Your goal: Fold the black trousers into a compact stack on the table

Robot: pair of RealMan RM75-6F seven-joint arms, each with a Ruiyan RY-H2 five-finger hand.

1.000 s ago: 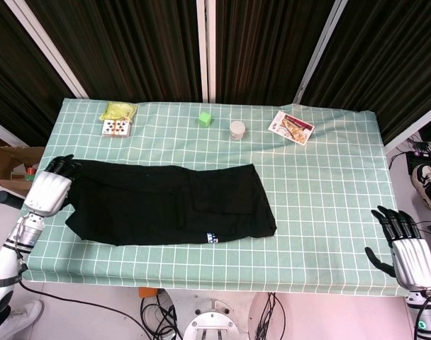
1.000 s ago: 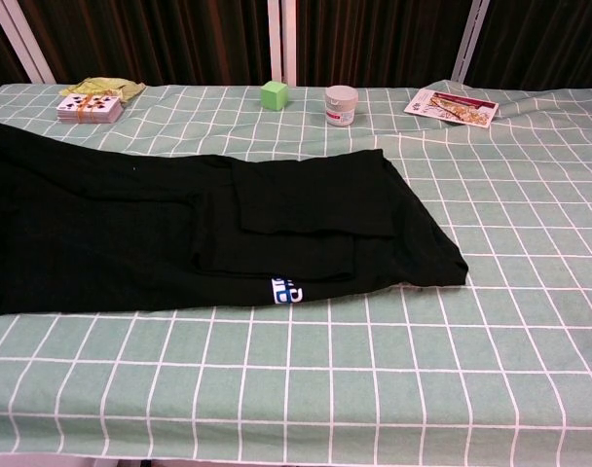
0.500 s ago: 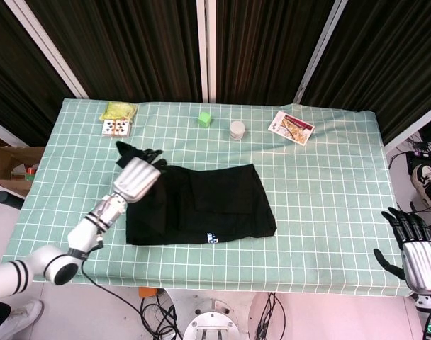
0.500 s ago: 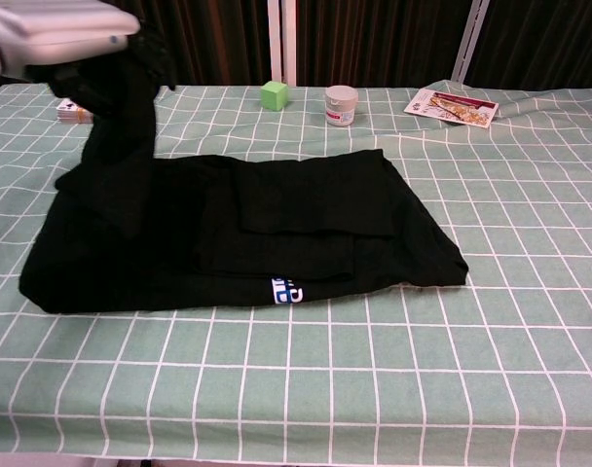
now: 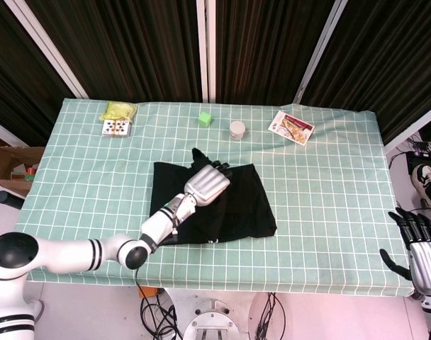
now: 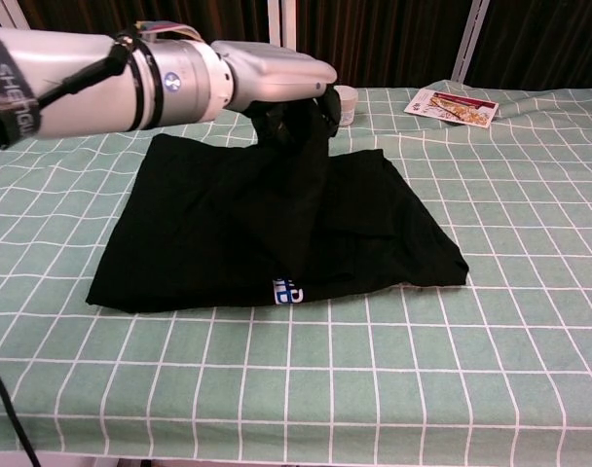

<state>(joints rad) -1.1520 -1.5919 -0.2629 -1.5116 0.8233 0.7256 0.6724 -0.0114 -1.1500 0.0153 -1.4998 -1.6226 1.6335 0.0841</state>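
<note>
Dark curtains hang behind a table (image 5: 329, 184) covered in green checked cloth, where the black trousers (image 5: 240, 205) lie near the middle. The left hand (image 5: 207, 183) hovers over them, gripping a lifted fold of the fabric that hangs down from its fingers onto the rest of the garment. The right hand (image 5: 422, 248) waits off the table's right front corner, fingers spread and holding nothing. Along the far edge sit playing cards (image 5: 117, 127), a green cube (image 5: 205, 119), a small jar (image 5: 237, 129) and a leaflet (image 5: 291, 127).

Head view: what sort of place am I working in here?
Probably a lab or test cell: a table under a green checked cloth, dark curtains behind it, and loose cables on the floor.
</note>
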